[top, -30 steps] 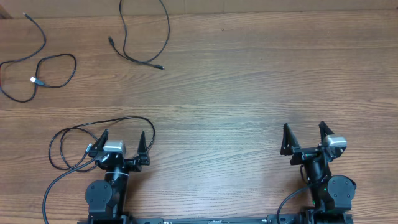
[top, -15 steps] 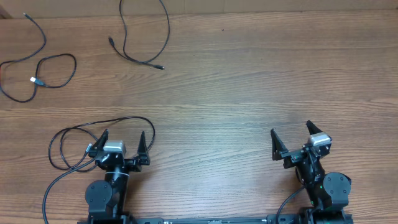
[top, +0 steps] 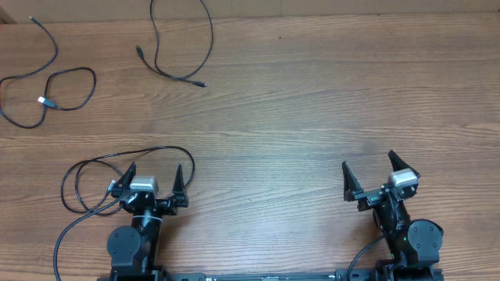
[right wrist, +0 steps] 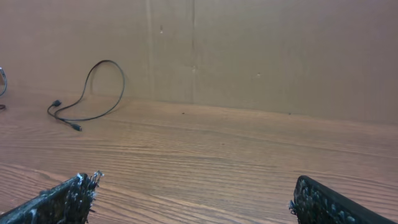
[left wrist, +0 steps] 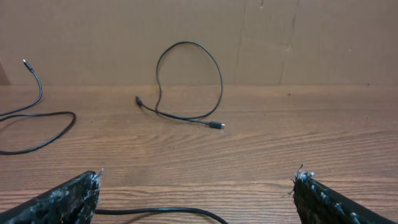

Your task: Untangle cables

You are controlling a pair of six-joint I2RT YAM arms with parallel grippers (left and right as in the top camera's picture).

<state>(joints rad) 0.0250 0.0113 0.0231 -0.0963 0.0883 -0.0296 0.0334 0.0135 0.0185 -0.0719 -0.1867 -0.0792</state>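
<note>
Three thin black cables lie apart on the wooden table. One cable [top: 92, 78] coils at the far left with a silver tip. A second cable [top: 211, 47] [left wrist: 221, 81] [right wrist: 99, 116] loops at the back, left of centre. The third cable [top: 94, 161] [left wrist: 161, 211] loops just in front of my left gripper [top: 155, 173] [left wrist: 198, 180] and runs low across the gap between its wide-open fingers, untouched. My right gripper [top: 369, 164] [right wrist: 196, 182] stands open over bare wood at the near right, far from every cable.
A brown cardboard wall [left wrist: 261, 37] [right wrist: 249, 50] stands along the table's back edge. Both arm bases sit at the near edge, each with its own thicker black wire [top: 359, 254]. The far-left cable [left wrist: 73, 119] also shows in the left wrist view.
The right gripper has shifted a little left and turned slightly anticlockwise. The left gripper and the cables have not moved.
</note>
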